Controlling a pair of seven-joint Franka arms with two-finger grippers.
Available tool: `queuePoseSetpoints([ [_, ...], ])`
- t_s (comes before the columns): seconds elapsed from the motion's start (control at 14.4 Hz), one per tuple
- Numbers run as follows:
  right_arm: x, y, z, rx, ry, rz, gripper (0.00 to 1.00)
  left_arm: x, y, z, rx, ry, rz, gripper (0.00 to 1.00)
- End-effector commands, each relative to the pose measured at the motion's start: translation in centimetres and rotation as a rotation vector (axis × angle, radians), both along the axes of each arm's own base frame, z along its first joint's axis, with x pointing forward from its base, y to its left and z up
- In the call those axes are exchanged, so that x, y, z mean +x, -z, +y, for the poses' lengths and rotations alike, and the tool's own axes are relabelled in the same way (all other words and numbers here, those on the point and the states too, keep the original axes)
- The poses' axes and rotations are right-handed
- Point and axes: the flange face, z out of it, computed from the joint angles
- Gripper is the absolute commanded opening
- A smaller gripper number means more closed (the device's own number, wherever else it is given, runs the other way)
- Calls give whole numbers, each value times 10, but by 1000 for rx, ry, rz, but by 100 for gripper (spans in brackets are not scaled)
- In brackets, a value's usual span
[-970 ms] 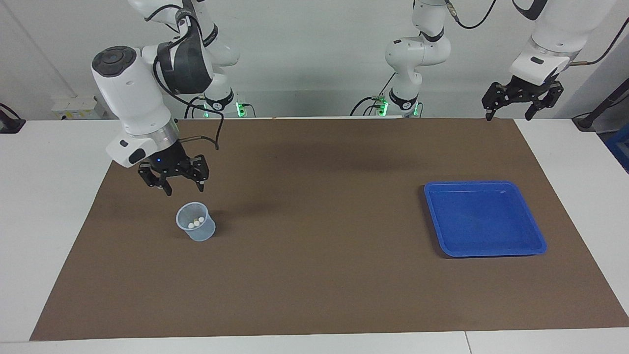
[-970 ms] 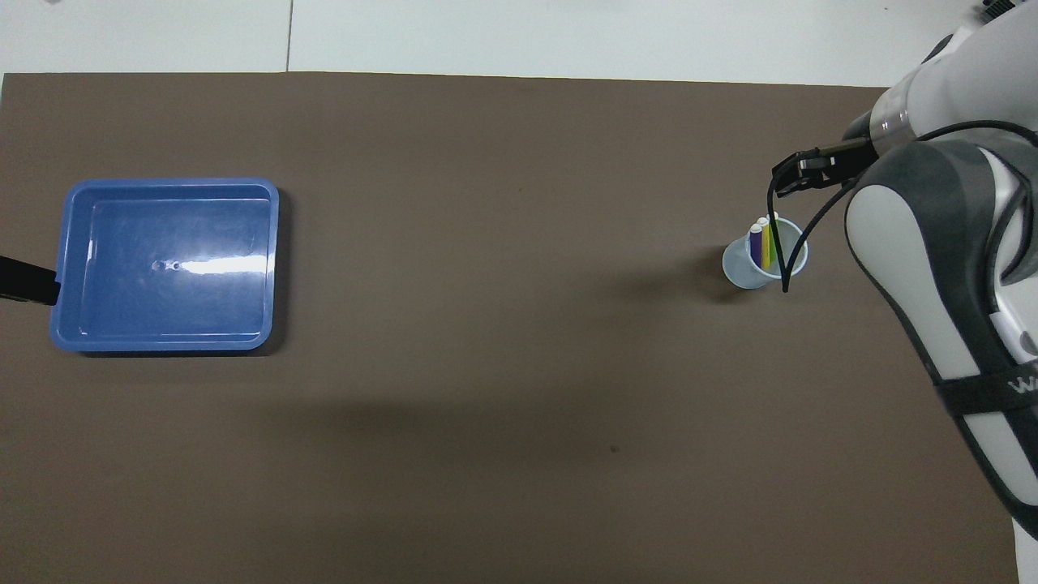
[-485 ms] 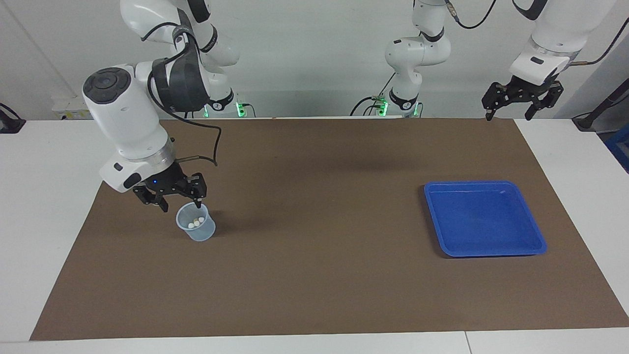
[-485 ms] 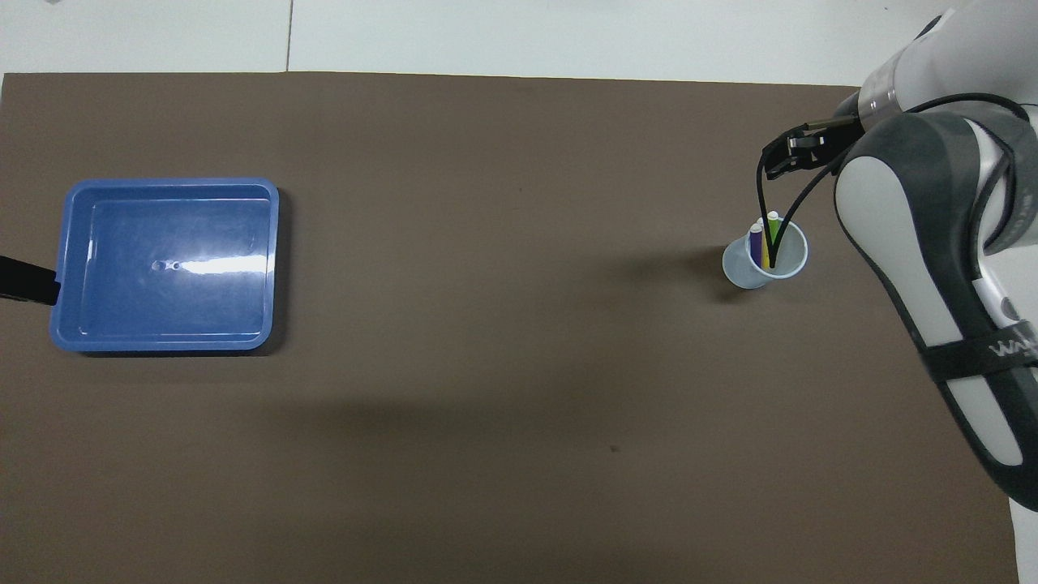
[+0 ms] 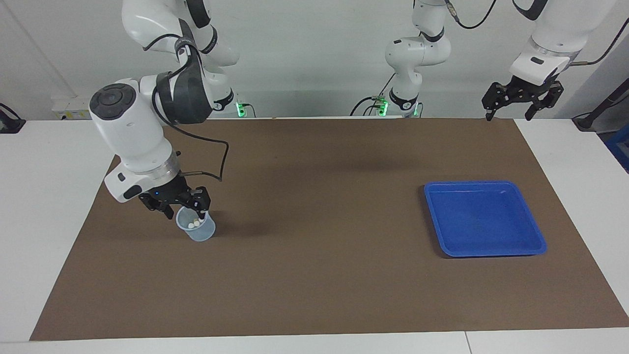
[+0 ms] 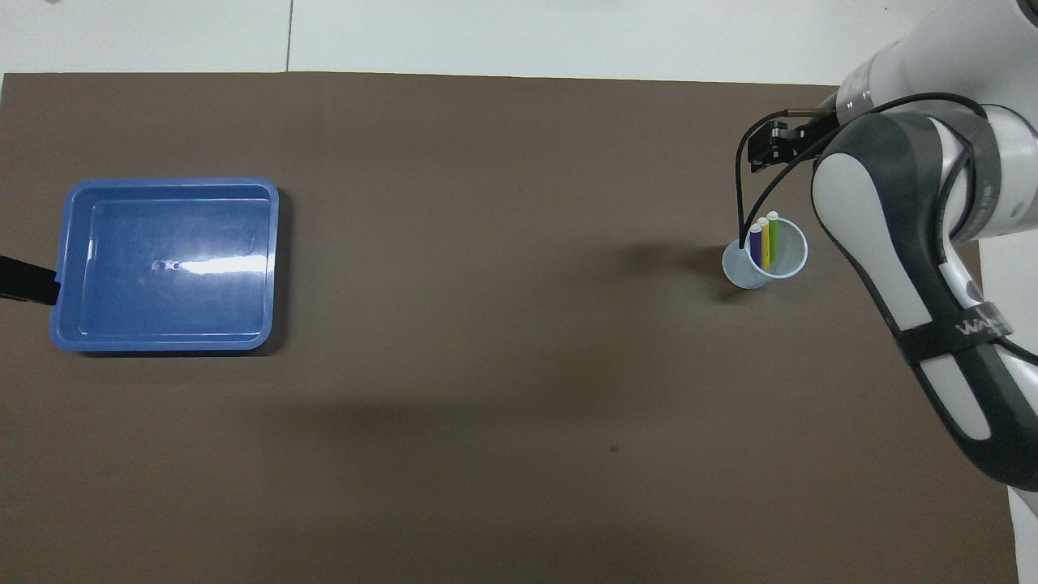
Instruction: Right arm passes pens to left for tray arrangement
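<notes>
Right gripper (image 5: 184,212) high over cup (image 5: 196,230) at table's 9 o'clock in facing view, jaws spread, gripping nothing. Pens (image 6: 763,243) upright inside cup (pale ends up). Left gripper (image 5: 508,115) waits, wide, at 1 o'clock. Tray (image 5: 484,219) at 3 o'clock.

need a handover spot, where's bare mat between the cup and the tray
The brown mat is bare all the way between the cup and the blue tray, whose floor is bare too. It is crowded only at the cup: the pens stand in it and the right gripper is well above its rim.
</notes>
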Motion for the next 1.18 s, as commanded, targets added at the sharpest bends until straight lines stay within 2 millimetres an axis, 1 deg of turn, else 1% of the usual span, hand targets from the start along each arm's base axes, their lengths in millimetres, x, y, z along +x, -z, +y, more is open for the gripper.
queuePoseSetpoints([
  [0.0,9,16,1,-5,57,6,81,-9,-2,1,-2,5,5,100],
  [0.14,11,24,0,-4,93,16,80,-9,-2,1,-2,5,5,100],
  [0.21,11,31,1,-4,121,28,78,-9,-2,1,-2,5,5,100],
  [0.48,7,53,2,-6,169,62,74,-9,-2,1,-2,5,5,100],
  [0.97,-2,78,6,-26,200,127,70,-9,-2,1,-2,5,5,100],
  [1.11,-4,81,9,-41,197,129,69,-9,-2,1,-2,5,5,100],
])
